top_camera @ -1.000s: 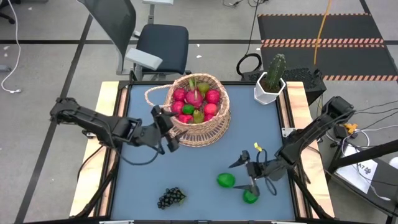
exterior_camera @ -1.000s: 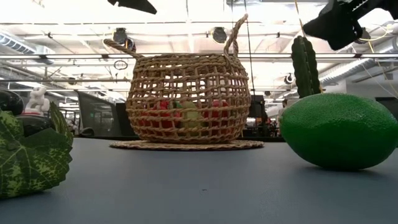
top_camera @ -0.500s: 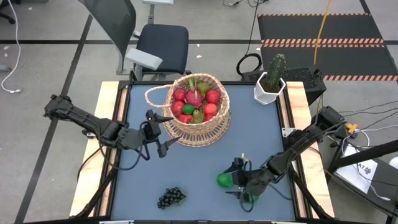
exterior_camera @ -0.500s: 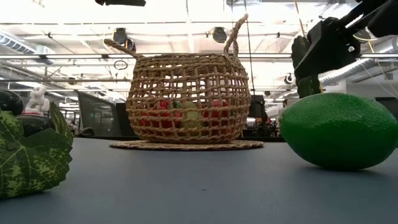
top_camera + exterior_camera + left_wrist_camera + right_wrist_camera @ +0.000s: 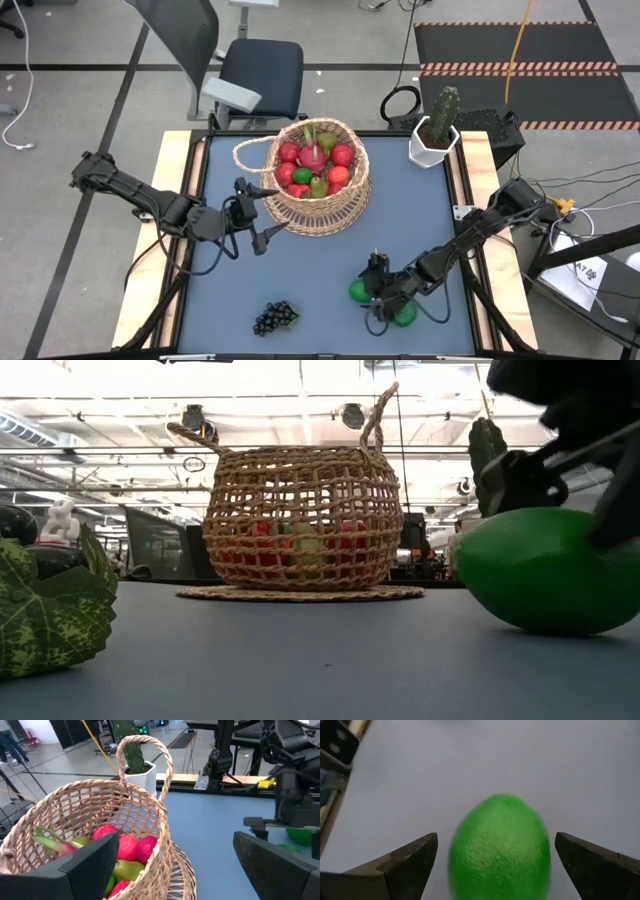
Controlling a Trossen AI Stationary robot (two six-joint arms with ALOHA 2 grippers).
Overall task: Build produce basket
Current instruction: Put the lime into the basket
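The woven basket (image 5: 322, 180) stands at the table's far middle with red, pink and green produce inside; its handle loop (image 5: 145, 760) stands upright. My left gripper (image 5: 260, 214) hovers open just left of the basket, touching nothing. A green lime (image 5: 500, 847) lies on the table at the near right. My right gripper (image 5: 372, 292) is open, with one finger on each side of this lime (image 5: 545, 570), not touching it. A second lime (image 5: 404, 316) lies beside the right gripper. A dark grape bunch (image 5: 275, 318) lies near the front edge.
A white pot with a cactus (image 5: 435, 135) stands at the far right corner. A green leaf (image 5: 50, 610) of the grape bunch shows close in the low view. Bare blue table lies between the basket and the limes.
My right gripper has gone toward the table's left edge and down, tipping further downward, until its open fingers stand on either side of the lime. My left gripper has drawn back a little from the basket toward the table's left edge, still open. No fruit has moved.
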